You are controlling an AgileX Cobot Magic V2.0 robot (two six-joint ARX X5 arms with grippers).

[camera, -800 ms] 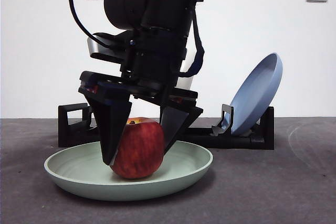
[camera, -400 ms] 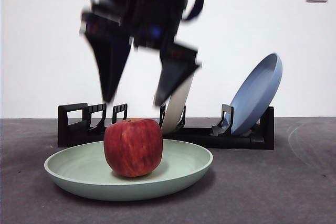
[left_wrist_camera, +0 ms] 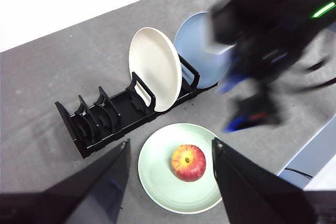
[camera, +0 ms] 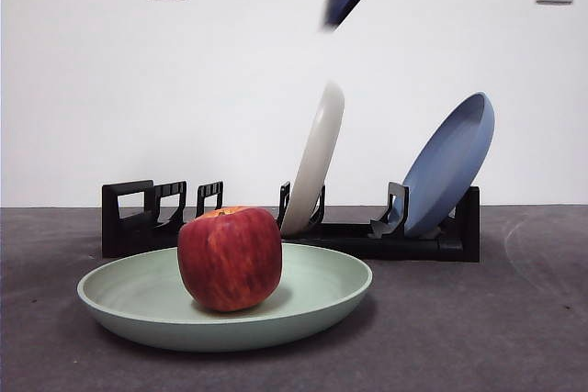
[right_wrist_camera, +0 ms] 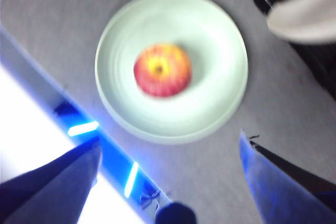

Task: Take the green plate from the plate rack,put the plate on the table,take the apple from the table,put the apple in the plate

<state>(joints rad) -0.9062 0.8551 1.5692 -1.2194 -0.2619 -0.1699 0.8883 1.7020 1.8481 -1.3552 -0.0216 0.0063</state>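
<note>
Apple (camera: 230, 258) sits in the green plate (camera: 322, 305), a bit off its centre, plate flat on the surface (camera: 496, 319) just in front of the plate rack (camera: 138, 222). Both grippers well above the plate: right gripper (right_wrist_camera: 168, 182) fingers spread, holding nothing; left gripper (left_wrist_camera: 170, 153) fingers spread too, empty. Apple looks firm, smooth, fairly heavy, prob. rolls; grip across widest part. Plate stiff, light; take by rim. Task looks done.

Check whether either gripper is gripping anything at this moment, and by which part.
Nothing is held. The right gripper is open above the apple, which sits free in the green plate. The left gripper is open too, high over the table.
</note>
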